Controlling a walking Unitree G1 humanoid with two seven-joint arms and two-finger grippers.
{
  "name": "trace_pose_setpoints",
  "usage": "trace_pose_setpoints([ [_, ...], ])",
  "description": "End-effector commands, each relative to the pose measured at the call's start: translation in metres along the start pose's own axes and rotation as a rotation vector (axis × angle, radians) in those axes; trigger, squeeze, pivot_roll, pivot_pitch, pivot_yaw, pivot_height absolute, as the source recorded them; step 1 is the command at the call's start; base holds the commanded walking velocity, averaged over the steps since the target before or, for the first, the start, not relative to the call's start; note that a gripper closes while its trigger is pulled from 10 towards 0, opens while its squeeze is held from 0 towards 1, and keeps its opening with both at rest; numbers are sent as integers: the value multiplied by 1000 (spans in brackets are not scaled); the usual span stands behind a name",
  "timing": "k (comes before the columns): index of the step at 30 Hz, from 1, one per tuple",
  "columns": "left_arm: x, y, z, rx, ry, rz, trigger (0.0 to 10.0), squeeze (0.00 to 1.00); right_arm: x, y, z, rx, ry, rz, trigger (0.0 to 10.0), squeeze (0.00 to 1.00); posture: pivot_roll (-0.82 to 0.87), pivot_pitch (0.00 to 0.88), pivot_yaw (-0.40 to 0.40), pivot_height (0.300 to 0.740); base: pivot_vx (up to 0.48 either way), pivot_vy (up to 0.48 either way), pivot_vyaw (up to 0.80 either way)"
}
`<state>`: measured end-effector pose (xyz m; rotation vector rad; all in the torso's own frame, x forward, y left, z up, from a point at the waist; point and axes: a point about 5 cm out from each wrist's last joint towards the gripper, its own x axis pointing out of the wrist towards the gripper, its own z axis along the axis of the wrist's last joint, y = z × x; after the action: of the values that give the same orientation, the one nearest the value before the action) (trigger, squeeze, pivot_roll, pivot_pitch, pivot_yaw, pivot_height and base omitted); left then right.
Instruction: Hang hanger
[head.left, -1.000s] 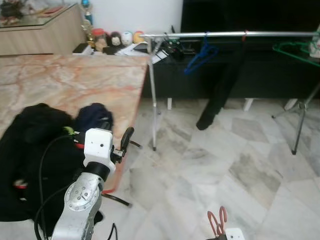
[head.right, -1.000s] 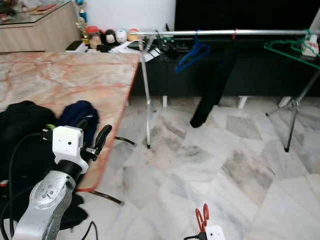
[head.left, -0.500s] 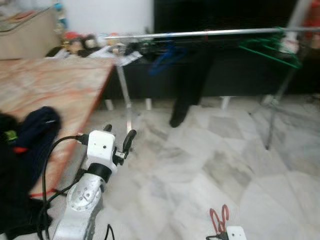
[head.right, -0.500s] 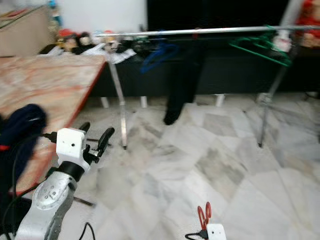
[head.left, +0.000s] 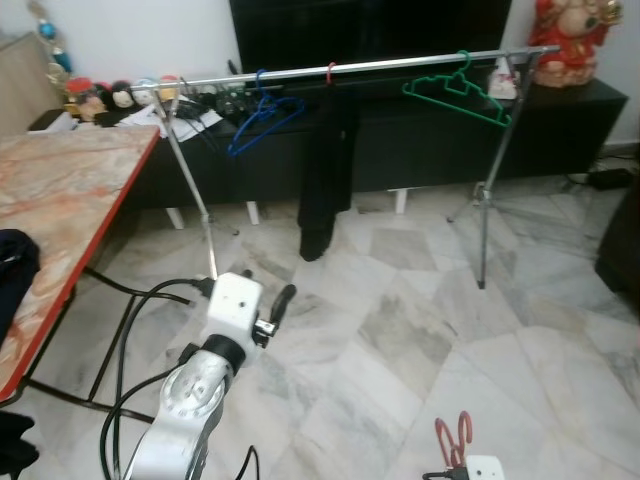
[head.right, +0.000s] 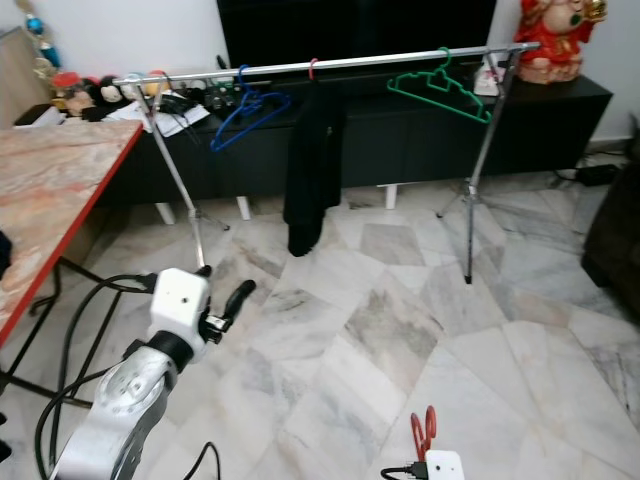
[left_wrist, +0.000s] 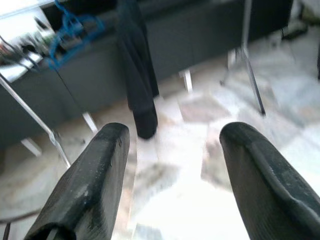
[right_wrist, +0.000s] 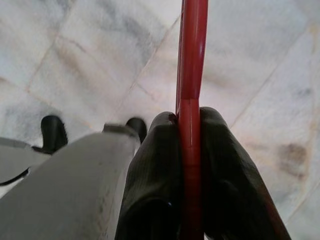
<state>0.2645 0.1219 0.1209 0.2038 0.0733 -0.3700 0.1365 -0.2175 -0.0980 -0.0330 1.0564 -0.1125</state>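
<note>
Carrying step: right gripper (right_wrist: 189, 150) clenched on red hanger (right_wrist: 192, 60), left gripper (left_wrist: 170, 165) spread empty; next, approach and hook it over rail (head.left: 350, 68).

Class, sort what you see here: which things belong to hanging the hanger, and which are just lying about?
Belongs to the job:
- red hanger, pinched between the right gripper fingers
- clothes rail, where it should go

Just lying about:
- blue hanger, black garment and green hanger, already on the rail
- marble table
- left gripper, open and holding nothing
</note>
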Motion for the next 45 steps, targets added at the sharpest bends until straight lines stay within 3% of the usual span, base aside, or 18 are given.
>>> trace_pose_setpoints([
  [1,2,1,-12,49,81,-26,10000,0,0,5,2,2,-20,7,10000,0,-79,0,35,740,0,0,0],
  [7,6,-4,-22,75,135,-91,10000,0,0,5,5,-18,-47,10,10000,0,-83,0,34,740,0,0,0],
  [9,9,-9,-28,101,180,-158,10000,0,1,6,9,-86,-63,16,10000,0,-81,0,34,740,0,0,0],
  [10,9,-13,-33,128,205,-225,10000,0,3,-3,37,-128,-145,15,10000,0,-84,0,35,740,0,0,0],
  [13,10,-14,-34,133,205,-257,10000,0,1,-21,83,-193,-280,-10,10000,0,-90,0,38,740,0,0,0],
  [17,15,-12,-33,145,199,-248,10000,0,-3,-37,102,-174,-347,-54,10000,0,-98,0,39,740,0,0,0],
  [22,16,-12,-35,161,214,-302,10000,0,-6,-41,115,-194,-388,-27,10000,0,-91,0,37,740,0,0,0],
  [24,15,-14,-34,166,208,-360,10000,0,-7,-40,121,-217,-403,16,10000,0,-91,0,37,740,0,0,0],
  [30,14,-22,-30,221,169,-565,10000,0,-14,-31,132,-422,-410,283,10000,0,-96,0,41,740,0,0,0],
  [32,12,-27,-26,223,159,-685,10000,0,-21,-32,136,-545,-408,418,10000,0,-103,0,36,740,0,0,0],
  [34,12,-31,-19,216,142,-765,10000,0,-28,-36,142,-583,-404,521,10000,0,-106,0,36,740,0,0,0],
  [39,16,-38,-13,219,122,-885,10000,0,-41,-36,145,-748,-358,677,10000,0,-106,0,36,740,0,0,0],
  [45,18,-49,-9,223,118,-1011,10000,0,-54,-27,146,-839,-336,828,10000,0,-120,0,37,740,0,0,0],
])
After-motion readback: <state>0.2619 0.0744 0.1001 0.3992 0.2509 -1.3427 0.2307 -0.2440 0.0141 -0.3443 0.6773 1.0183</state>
